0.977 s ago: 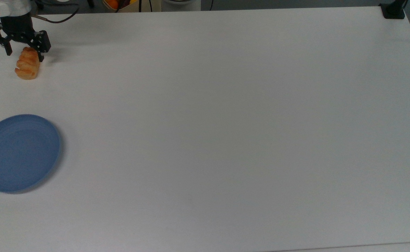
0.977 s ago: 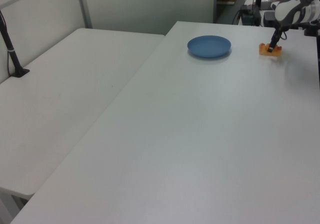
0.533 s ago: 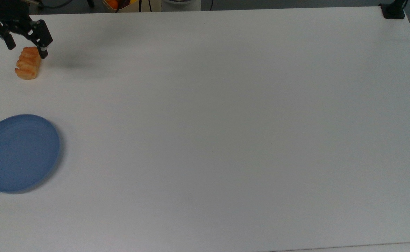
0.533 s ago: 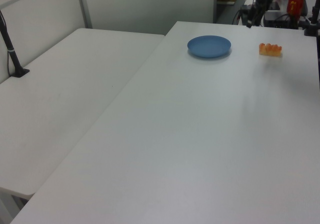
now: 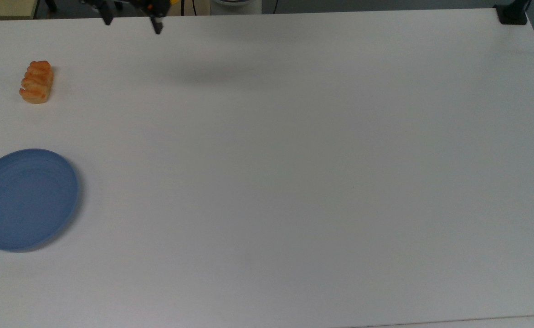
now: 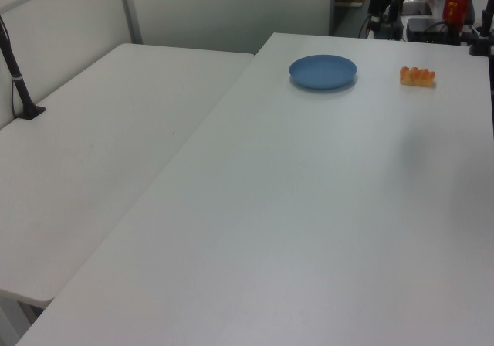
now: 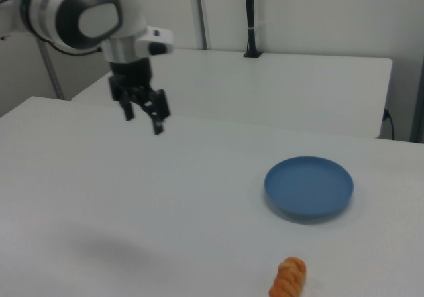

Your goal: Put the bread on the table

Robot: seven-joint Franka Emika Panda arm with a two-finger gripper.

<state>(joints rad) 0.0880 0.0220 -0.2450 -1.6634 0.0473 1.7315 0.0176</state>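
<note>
I saw two low obstacles on the bench (image 5: 294, 182): the blue plate (image 5: 24, 199) and, well apart from it toward the top view's upper edge, the bread (image 5: 36, 82). From the plate toward the top view's right, the surface lay bare.

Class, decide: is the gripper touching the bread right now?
Apart. In the right view the open gripper hangs above the table, far from the bread; the top view shows the same wide gap.

Gripper (image 5: 132, 25) withdrawn from beside the bread (image 5: 36, 82); now raised at the top view's upper edge, fingers spread, well apart from it.
</note>
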